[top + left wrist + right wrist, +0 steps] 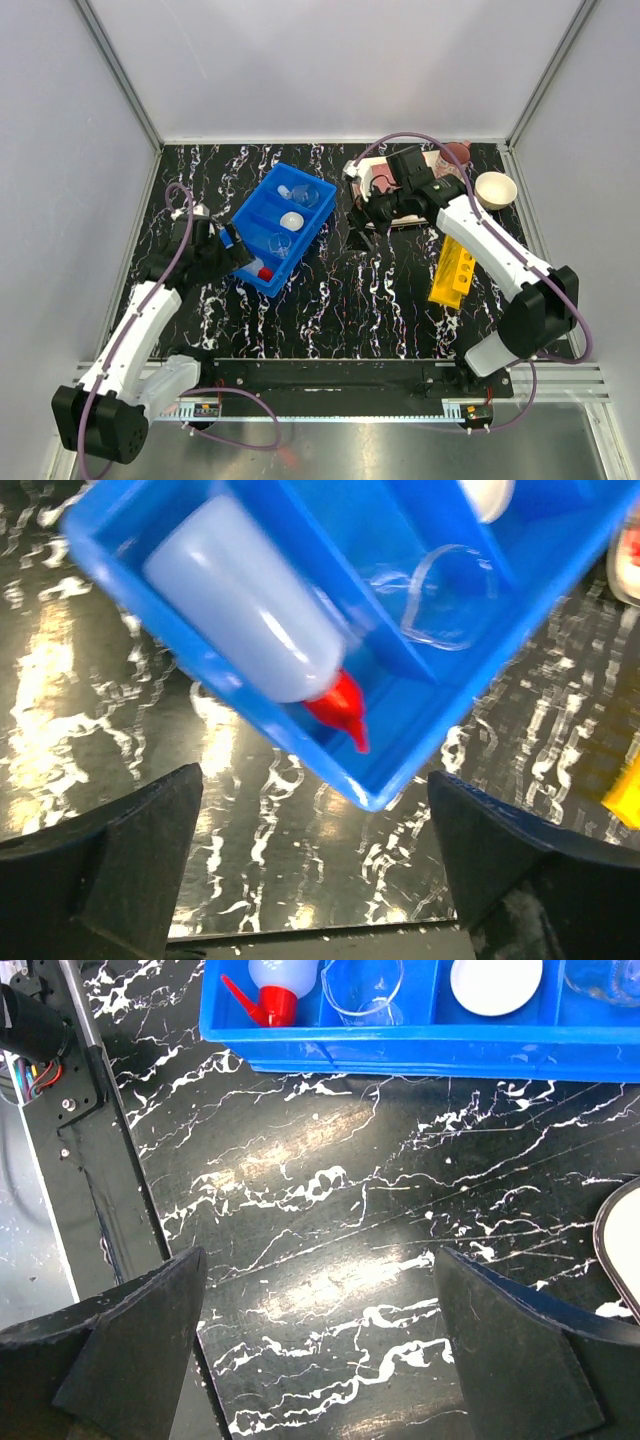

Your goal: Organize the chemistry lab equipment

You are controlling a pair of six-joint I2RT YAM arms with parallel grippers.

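A blue divided bin point(300, 215) lies on the black marbled table. The white squeeze bottle point(245, 610) with its red nozzle point(265, 272) lies in the bin's near end compartment. Other compartments hold a clear beaker point(281, 243), a small white dish point(291, 220) and a second beaker point(305, 193). My left gripper point(312, 790) hangs open just off the bin's near corner, with nothing between its fingers. My right gripper point(320, 1260) is open over bare table to the right of the bin point(420, 1045). A yellow holed rack point(452, 272) lies at the right.
A pink mug point(455, 155) and a cream bowl point(496, 188) stand at the back right. A strawberry-print tray point(383, 182) sits partly under my right arm. The metal rail point(330, 372) runs along the table's near edge.
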